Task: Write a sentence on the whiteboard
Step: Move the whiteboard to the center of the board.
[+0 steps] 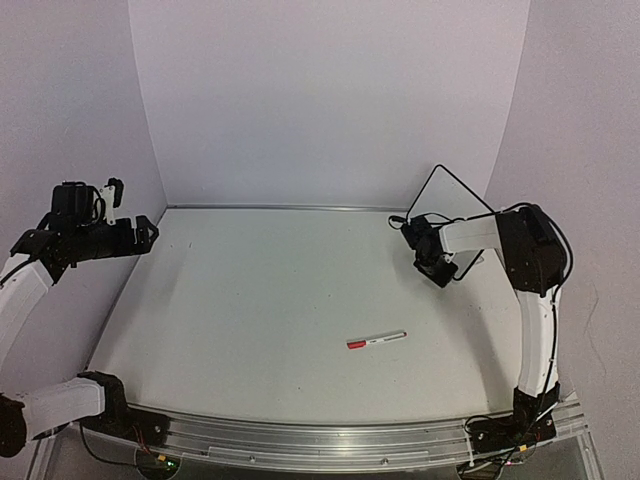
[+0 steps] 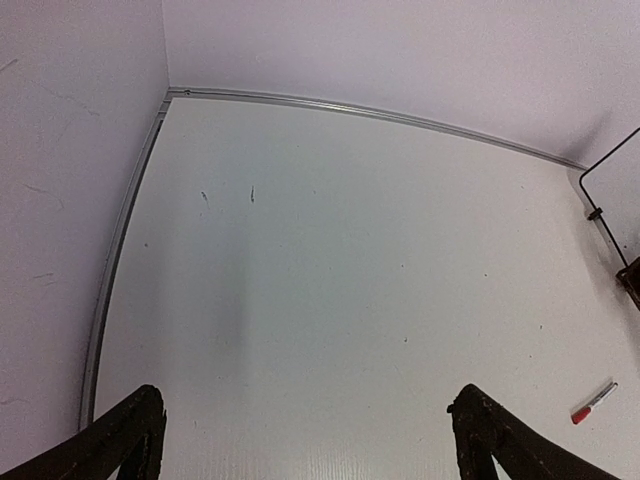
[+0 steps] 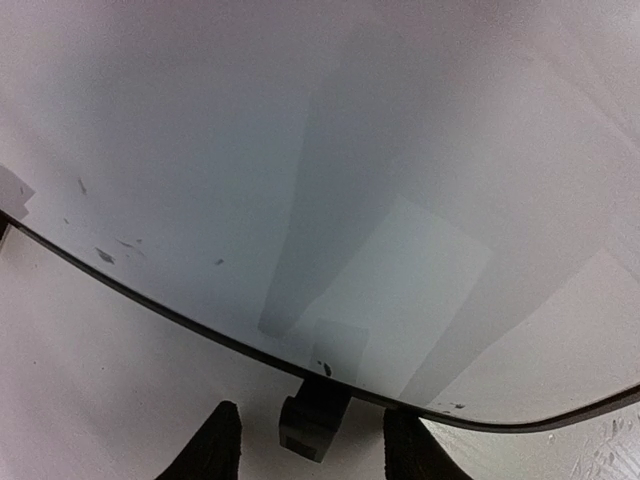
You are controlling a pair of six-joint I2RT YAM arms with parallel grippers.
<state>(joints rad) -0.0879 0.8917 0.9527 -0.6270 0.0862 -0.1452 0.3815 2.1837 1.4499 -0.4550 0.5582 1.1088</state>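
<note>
The metal rail (image 1: 330, 440) runs along the near edge of the table (image 1: 260, 300), and both arm bases sit on it, one at each end. On the table, near and a little right of centre, lies a slim marker (image 1: 376, 341) with its red cap at its left end, well apart from both arms.

The whiteboard (image 1: 448, 195) stands at the far right, tilted, with one corner pointing up by the right wall. The right gripper (image 1: 443, 275) is at the board's lower edge. In the right wrist view the board's face fills most of the frame, showing grey reflections and a few small dark flecks just above its thin black frame. One small black foot (image 3: 312, 420) sits between the two fingertips (image 3: 215, 445), with a gap on either side; the jaws stand narrowly parted and clamp nothing.

The left gripper (image 1: 150, 232) hangs above the far left edge of the table, pointing right. In its wrist view the fingers (image 2: 130, 435) are spread wide over bare table, holding nothing.
</note>
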